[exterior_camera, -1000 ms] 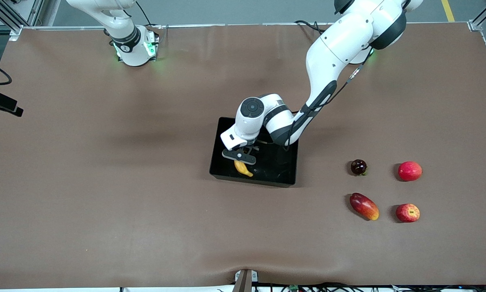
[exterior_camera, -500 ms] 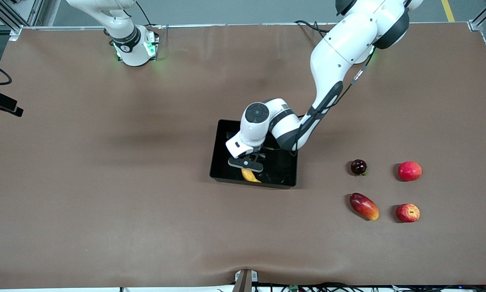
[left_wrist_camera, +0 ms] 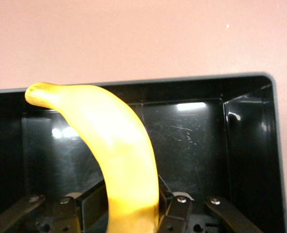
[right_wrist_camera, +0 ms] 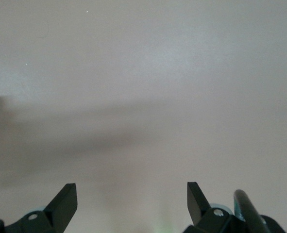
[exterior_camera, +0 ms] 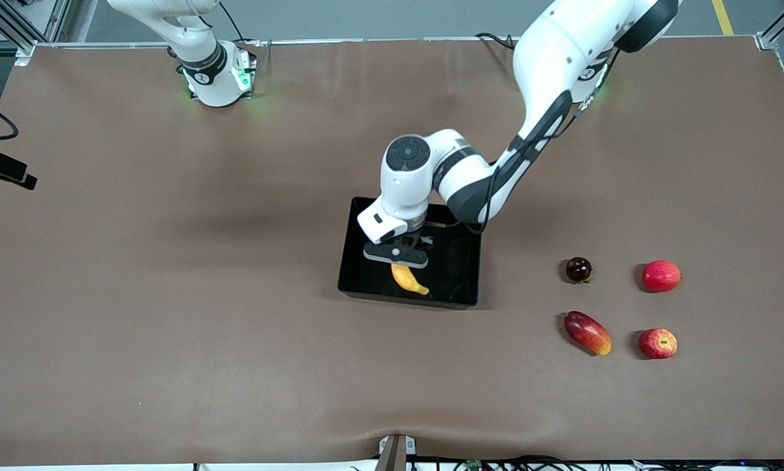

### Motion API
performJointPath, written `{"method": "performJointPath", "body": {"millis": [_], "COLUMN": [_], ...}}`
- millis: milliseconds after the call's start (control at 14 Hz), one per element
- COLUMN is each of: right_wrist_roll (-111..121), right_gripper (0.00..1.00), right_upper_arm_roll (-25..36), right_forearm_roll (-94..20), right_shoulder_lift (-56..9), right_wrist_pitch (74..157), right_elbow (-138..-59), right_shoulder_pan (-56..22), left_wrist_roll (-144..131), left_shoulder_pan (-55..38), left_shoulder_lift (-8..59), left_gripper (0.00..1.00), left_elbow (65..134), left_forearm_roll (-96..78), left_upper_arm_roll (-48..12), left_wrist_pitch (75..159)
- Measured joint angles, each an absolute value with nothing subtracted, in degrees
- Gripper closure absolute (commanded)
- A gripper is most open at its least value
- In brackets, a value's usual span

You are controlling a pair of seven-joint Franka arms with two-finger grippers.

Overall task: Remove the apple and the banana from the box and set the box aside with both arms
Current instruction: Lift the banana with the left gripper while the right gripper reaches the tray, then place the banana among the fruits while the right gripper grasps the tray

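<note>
- Right now the left gripper (exterior_camera: 400, 260) is clamped on the banana (exterior_camera: 409, 279), a fingertip (left_wrist_camera: 179, 209) pressed to each side near one end, and it hangs over the box (exterior_camera: 360, 261) with the fruit's free end pointing toward the wall nearest the front camera.
- Judging by the wrist view, the banana (left_wrist_camera: 115, 160) looks clear of the box floor (left_wrist_camera: 196, 141).
- Raise it straight up until the drooping tip is above the wall (a snag there could drag the box), then carry it toward the left arm's end of the table.
- Set it down near the apple (exterior_camera: 658, 343), which already lies on the table beside the mango-like fruit (exterior_camera: 588, 333), and leave a gap.
- Meanwhile the right gripper (right_wrist_camera: 132, 199) waits over bare table, fingers spread wide and empty.
</note>
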State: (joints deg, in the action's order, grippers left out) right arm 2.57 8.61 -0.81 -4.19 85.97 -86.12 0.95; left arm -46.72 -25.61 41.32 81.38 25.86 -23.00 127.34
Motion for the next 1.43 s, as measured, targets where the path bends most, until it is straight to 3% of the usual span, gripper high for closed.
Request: {"method": "performJointPath", "body": {"millis": [643,1143,1429], "right_wrist_roll": [2.83,1.29,-9.87], "right_gripper": [0.0,0.0,0.0], "right_upper_arm_roll": [7.18,7.05,6.88], "right_forearm_roll": [-1.3,-13.2,-14.5], "right_shoulder_lift": [-8.73,-14.37,-16.23], "right_wrist_pitch": [86.78,87.18,92.06], "right_elbow": [-86.16,-86.34,-87.38], "right_shoulder_pan": [-1.62,-9.06,-14.83], "left_wrist_roll": [-17.94,7.31,14.22], "left_shoulder_pan": [-10.58,6.37,14.58], "left_shoulder_lift": [28.89,24.65,24.61], "left_gripper": [1.0,1.0,1.0], "left_elbow": [82.51,94.1,100.32], "left_forearm_roll": [12.22,12.11,12.11], "left_upper_arm_roll": [-22.92,-23.66,-24.0], "left_wrist_pitch": [110.47,110.98,117.3]}}
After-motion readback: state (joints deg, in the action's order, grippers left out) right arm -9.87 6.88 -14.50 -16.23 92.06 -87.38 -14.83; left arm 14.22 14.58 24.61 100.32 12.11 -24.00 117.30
